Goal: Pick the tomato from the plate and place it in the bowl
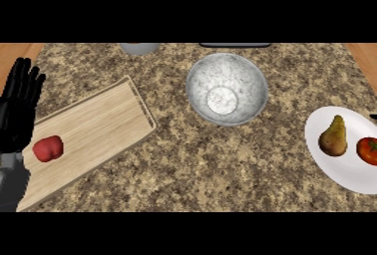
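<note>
Speckled brown stone tabletop [221, 164] across the frame. At the right edge, a white plate [346, 174], partly cut off by the frame. On it, a tomato [368, 151] at the far right, red with a green stem spot, only partly in view. Just beside it to the left, a yellowish-brown pear [333, 137], stem toward the top, apart from the tomato by a thin gap. In the upper middle, a grey marbled bowl [227, 88], well apart from the plate, nothing inside.

At the left, a light wooden cutting board [95, 129] lying at a slant, with a red bell pepper [49, 148] on its lower left part. Along the left edge, the left hand [18, 109], black, fingers straight, spread apart and pointing up, holding nothing, resting over the board's left end. Right hand not visible except for a small black tip at the far right edge.

At the top edge, a grey round object [140, 48] and a dark flat object [234, 45], both cut off, too little visible to identify.
</note>
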